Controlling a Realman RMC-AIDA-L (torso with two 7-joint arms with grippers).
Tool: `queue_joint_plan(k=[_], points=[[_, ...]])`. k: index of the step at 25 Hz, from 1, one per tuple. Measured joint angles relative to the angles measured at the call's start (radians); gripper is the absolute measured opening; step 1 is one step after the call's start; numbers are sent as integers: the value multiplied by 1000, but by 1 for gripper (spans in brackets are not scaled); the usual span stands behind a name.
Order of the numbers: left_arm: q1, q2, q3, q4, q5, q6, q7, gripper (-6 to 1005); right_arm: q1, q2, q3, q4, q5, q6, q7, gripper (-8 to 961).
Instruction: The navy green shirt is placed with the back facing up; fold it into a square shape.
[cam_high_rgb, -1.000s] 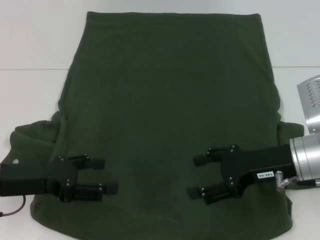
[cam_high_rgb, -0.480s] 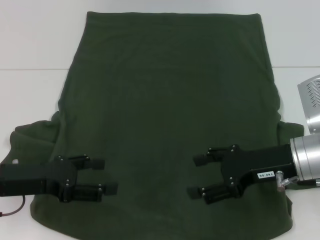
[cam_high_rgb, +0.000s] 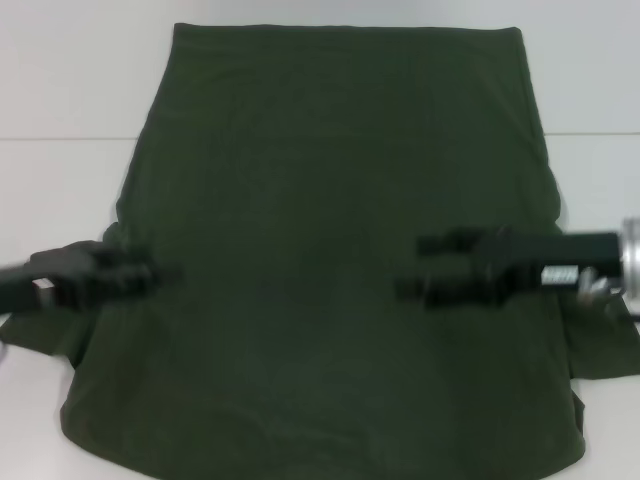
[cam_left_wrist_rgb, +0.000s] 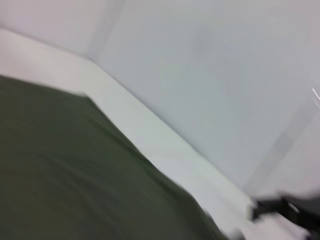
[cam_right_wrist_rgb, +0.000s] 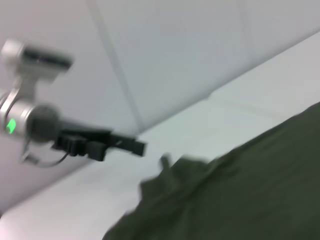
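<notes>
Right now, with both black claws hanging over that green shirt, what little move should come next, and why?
Probably each tool drifts outward to its own sleeve. The navy green shirt lies flat and unfolded, back up. The left tool is at the left sleeve and the right tool is further in over the body, so the sleeves likely get tucked first.

Left gripper (cam_high_rgb: 165, 272) reaching inward from the left, right gripper (cam_high_rgb: 408, 268) opposite, both arms level

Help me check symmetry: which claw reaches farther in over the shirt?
The right claw: it lies well inside the navy green shirt, while the left claw sits near the sleeve edge.
</notes>
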Motion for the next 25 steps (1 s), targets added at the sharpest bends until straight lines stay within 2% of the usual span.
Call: queue_joint_plan(k=[2, 4, 9, 12, 14, 25], points=[[-9, 17, -74, 0, -3, -31, -95, 947, 11, -10, 59, 0, 5, -2, 61, 940], [-12, 35, -110, -1, -4, -95, -193, 947, 16, -19, 99, 1, 16, 1, 111, 940], [4, 87, -70, -74, 4, -315, -382, 947, 19, -24, 178, 12, 28, 11, 162, 940], [8, 101, -63, -129, 5, -405, -410, 947, 16, -24, 193, 15, 31, 18, 166, 940], [9, 101, -63, -147, 13, -454, -410, 948, 15, -23, 195, 25, 32, 29, 165, 940], [15, 57, -23, -196, 40, -653, -246, 948, 20, -24, 194, 42, 33, 41, 158, 940]])
